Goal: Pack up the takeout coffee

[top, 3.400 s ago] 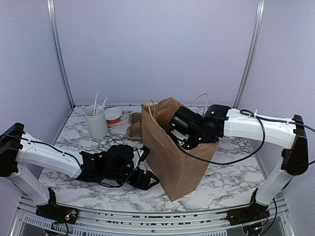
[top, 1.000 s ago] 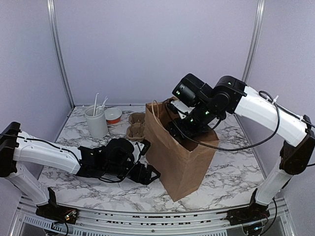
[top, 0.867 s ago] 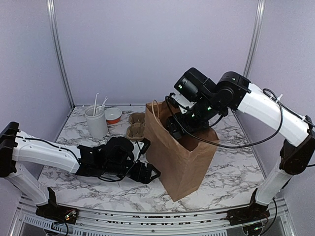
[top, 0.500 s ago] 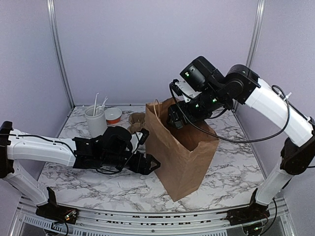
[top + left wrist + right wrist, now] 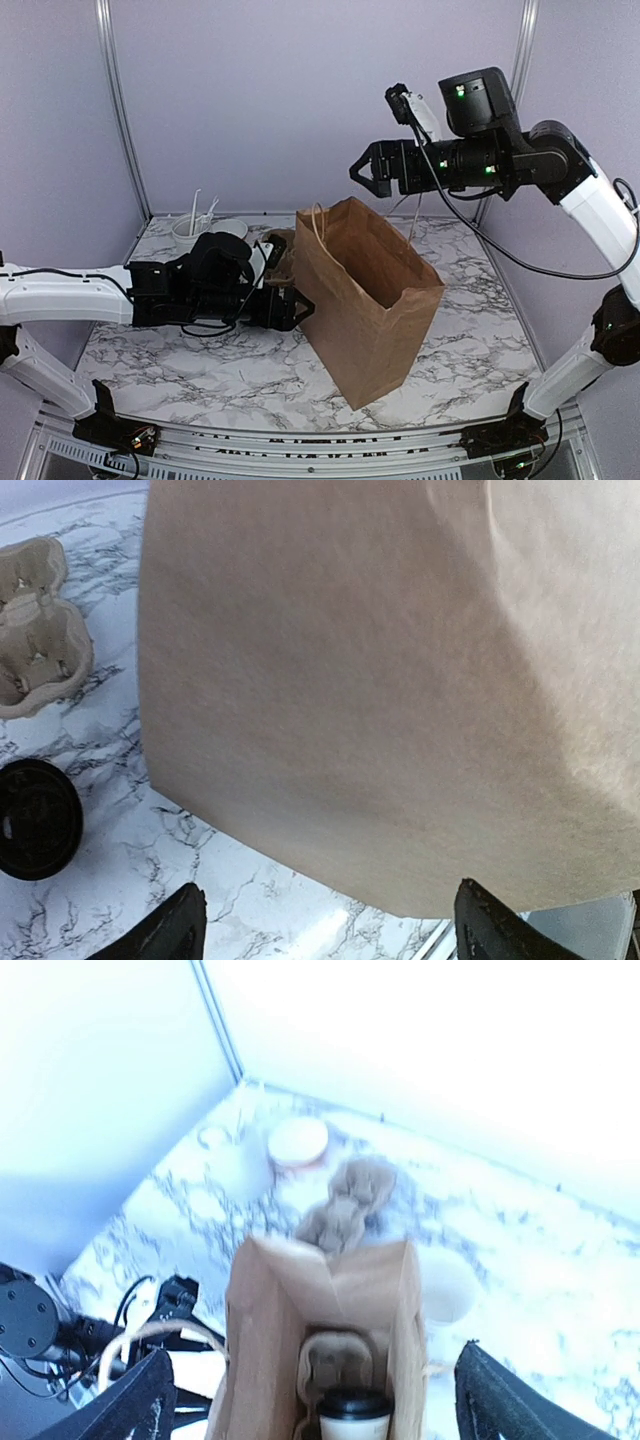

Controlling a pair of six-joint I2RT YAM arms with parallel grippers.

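Coffee's in the bag, folks. Looking down at a slant through the right wrist cam, I can see the takeout coffee (image 5: pixel 355 1412) standing upright at the bottom of the brown paper bag (image 5: pixel 365 300), black dome lid facing up. It seems to be sitting in a cardboard tray (image 5: pixel 335 1355) inside the bag, but that view is badly washed out, so I'm not sure about the tray. From the top cam the bag walls hide the cup completely.

The right gripper (image 5: pixel 364 172) hangs high above the open mouth of the bag, jaws spread wide with nothing between them. Its fingertips (image 5: pixel 135 1400) sit in the two bottom corners of the wrist view, with only the bag below.

The left gripper (image 5: pixel 295 300) is down low, just beside the bag's left side. It's also spread wide and not holding anything. Its wrist cam is pretty much filled with the bag's brown side. I can't tell whether the tips actually touch the paper.

Other stuff on the marble table (image 5: pixel 250 370):
- a loose black lid (image 5: pixel 38 820) lying flat near the bag's lower corner
- a cardboard cup carrier (image 5: pixel 277 250) just behind the left gripper
- a white cup with utensils (image 5: pixel 190 232) at the back left
- a small bowl (image 5: pixel 297 1142) that's orange on the outside, right next to that cup

The bag stands upright.
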